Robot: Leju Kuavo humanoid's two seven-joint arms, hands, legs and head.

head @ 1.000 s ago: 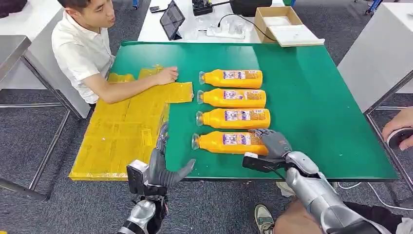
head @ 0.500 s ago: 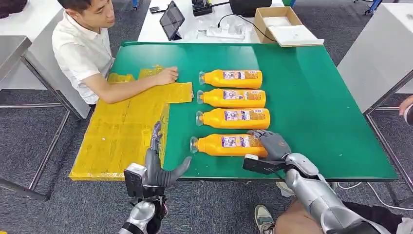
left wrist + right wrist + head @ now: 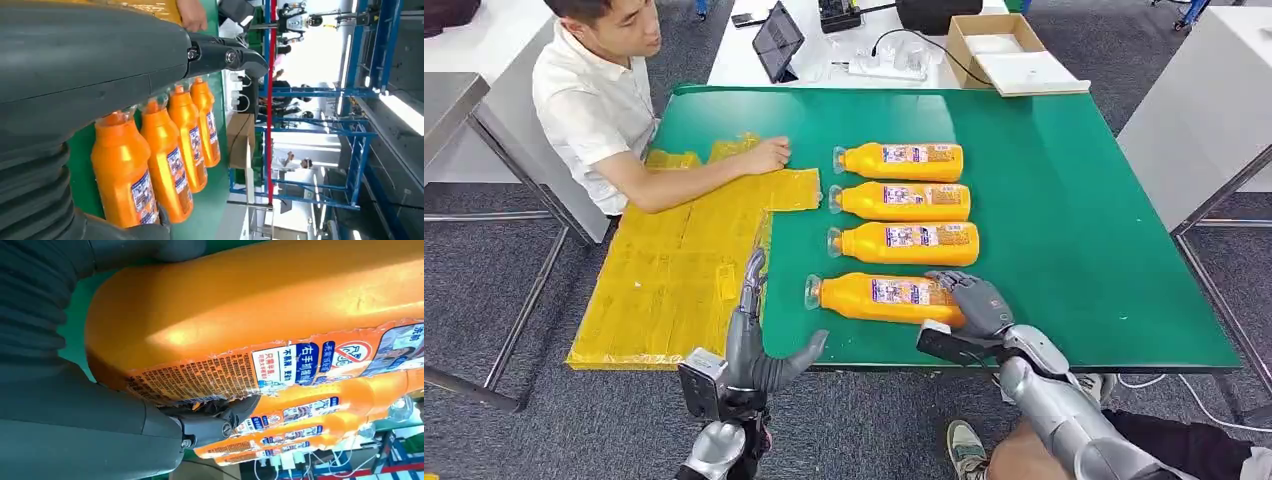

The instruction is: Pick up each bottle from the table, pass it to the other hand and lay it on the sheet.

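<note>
Grip check: right hand (image 3: 972,300) clamped on base of nearest orange bottle (image 3: 879,296); lift level, swing toward left hand (image 3: 759,345), fingers apart beside yellow sheet (image 3: 674,270).

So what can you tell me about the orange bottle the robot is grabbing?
The nearest bottle is orange plastic with a clear cap and a blue, white and orange label. It lies on its side on the green table, cap pointing toward the yellow sheet, slightly askew from the other three bottles. The right hand grips its base end.
</note>
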